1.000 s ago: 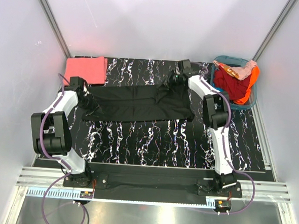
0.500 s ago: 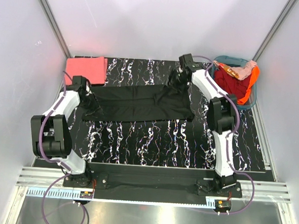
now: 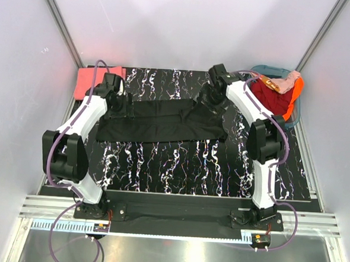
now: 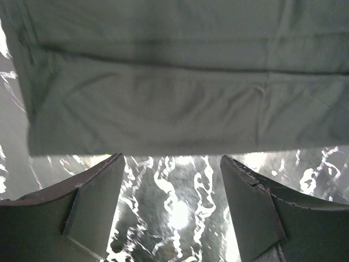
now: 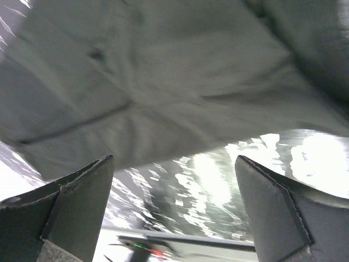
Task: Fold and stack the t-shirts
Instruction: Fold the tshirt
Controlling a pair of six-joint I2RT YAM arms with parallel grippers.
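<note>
1. Black t-shirt (image 3: 163, 121) lay flat across the middle of the marble table (image 3: 179, 167) as a wide folded band, long side running 9 to 3 o'clock.
2. Coral-pink t-shirt (image 3: 86, 81) sat folded at 10 o'clock in the far left corner, apart from the black one.
3. Left gripper (image 3: 120, 99) was at the black shirt's 10 o'clock corner. In the wrist view the left claw (image 4: 172, 202) stood spread, nothing between the fingers (image 4: 95, 210), only table showing there. The shirt's edge (image 4: 163, 109) was just ahead at 12 o'clock.
4. Right gripper (image 3: 211, 100) was at the shirt's far edge, about 1 o'clock from the shirt's centre. In the wrist view the right claw (image 5: 174, 210) gaped wide, holding nothing. Rumpled black cloth (image 5: 163, 82) filled the view above the fingers (image 5: 76, 213).
5. Teal basket (image 3: 268, 68) sat at 2 o'clock in the far right corner, with red and orange clothes (image 3: 275, 97) heaped in it.
</note>
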